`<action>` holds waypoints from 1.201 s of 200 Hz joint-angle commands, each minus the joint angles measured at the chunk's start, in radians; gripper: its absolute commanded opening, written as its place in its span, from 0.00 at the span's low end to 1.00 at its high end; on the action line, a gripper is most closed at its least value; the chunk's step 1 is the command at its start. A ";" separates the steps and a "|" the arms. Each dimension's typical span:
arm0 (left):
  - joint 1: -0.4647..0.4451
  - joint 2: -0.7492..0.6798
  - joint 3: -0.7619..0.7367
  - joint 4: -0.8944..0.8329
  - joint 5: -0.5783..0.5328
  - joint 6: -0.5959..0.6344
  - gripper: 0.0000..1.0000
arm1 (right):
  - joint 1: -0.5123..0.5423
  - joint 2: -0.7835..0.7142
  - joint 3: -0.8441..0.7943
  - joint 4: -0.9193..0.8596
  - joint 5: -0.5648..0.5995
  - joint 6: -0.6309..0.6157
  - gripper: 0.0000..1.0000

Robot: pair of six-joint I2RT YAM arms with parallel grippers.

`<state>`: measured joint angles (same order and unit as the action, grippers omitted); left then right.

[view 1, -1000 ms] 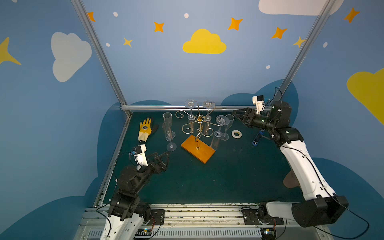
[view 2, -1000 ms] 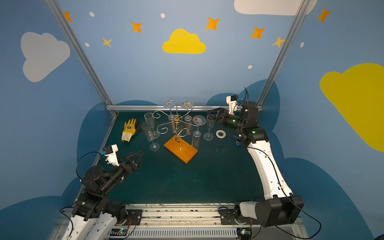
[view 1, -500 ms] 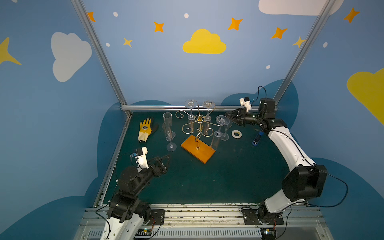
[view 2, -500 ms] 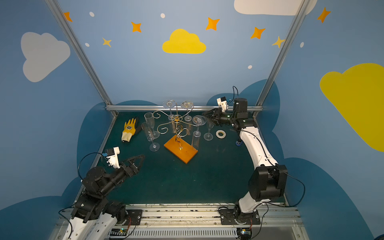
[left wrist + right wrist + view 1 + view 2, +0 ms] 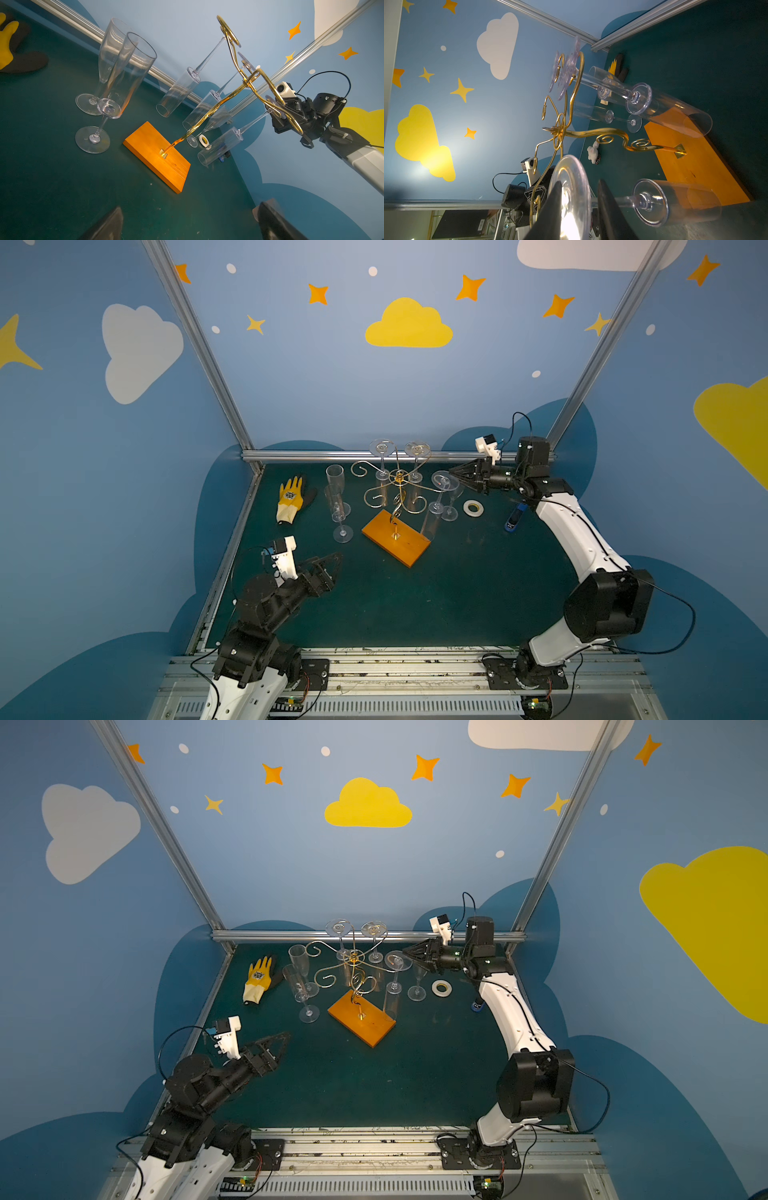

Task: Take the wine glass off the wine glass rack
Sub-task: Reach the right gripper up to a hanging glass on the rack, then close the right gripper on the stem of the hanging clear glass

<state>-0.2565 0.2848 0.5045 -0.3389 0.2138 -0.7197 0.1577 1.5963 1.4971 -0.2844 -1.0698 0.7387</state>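
Observation:
The wine glass rack (image 5: pixel 399 479) is gold wire on an orange wooden base (image 5: pixel 395 537), mid-table in both top views (image 5: pixel 353 957). A clear wine glass (image 5: pixel 441 480) hangs upside down from the rack's right arm, bowl down. My right gripper (image 5: pixel 453 477) is level with its round foot (image 5: pixel 571 197). The two fingers straddle the foot, one over the disc, one beside the stem. A thin gap still shows at the stem-side finger (image 5: pixel 604 199). My left gripper (image 5: pixel 338 556) hovers open and empty near the front left, in front of the base (image 5: pixel 158 153).
Two more glasses (image 5: pixel 382 446) hang at the rack's back. Two flutes (image 5: pixel 338 510) stand left of the rack, one (image 5: pixel 451 506) right of it. A yellow glove (image 5: pixel 289 497), a tape roll (image 5: pixel 473 508) and a blue object (image 5: pixel 514 519) lie on the green mat.
My right arm has swung in towards the rack, and its jaws have narrowed round the hanging glass's foot. The left arm has barely moved.

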 commanded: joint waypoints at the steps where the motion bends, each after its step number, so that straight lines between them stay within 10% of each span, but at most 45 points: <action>1: -0.005 -0.010 0.004 -0.018 0.013 0.003 0.99 | 0.008 -0.007 0.000 0.010 -0.034 -0.011 0.27; 240: -0.026 -0.018 0.008 -0.052 -0.020 -0.026 0.99 | 0.017 -0.082 -0.110 0.218 -0.062 0.204 0.00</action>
<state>-0.2779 0.2790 0.5045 -0.3901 0.2054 -0.7460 0.1673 1.5505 1.4216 -0.1463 -1.1458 0.8722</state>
